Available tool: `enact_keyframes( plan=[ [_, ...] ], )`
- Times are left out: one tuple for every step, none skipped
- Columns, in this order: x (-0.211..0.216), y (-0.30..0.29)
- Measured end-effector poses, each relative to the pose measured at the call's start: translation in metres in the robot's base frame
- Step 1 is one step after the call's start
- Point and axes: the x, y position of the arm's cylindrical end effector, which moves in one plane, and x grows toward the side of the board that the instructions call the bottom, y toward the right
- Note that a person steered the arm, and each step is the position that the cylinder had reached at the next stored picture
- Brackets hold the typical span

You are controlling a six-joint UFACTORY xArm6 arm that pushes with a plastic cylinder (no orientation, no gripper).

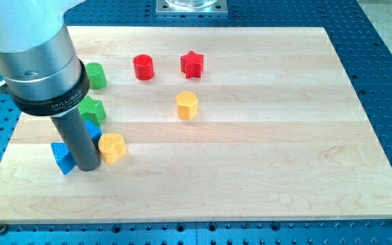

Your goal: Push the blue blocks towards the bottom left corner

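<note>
Robotics lab, wooden board [250, 170] on blue perforated optical bench [386, 41], robot arm [36, 54]

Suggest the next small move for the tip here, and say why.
Probably a short push toward the view's bottom left. My tip stands between the two blue blocks, one at its left, one half hidden behind the rod, and the yellow block sits close on its right.

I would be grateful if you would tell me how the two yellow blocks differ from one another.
The yellow hexagonal block stands alone mid-board, clear of everything; the yellow heart-shaped block sits lower at the view's left, right beside my tip. The hexagonal one has flat sides; the heart-shaped one is lobed. A blue block lies close to the heart-shaped one; none is near the hexagonal one. Both share one yellow and a similar size.
</note>
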Motion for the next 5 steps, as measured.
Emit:
enact_keyframes(
  plan=[
    [-0.029,0.044],
    [-0.039,0.052],
    [-0.041,0.027],
    [-0.068,0.026],
    [-0.057,0.006]
  ],
)
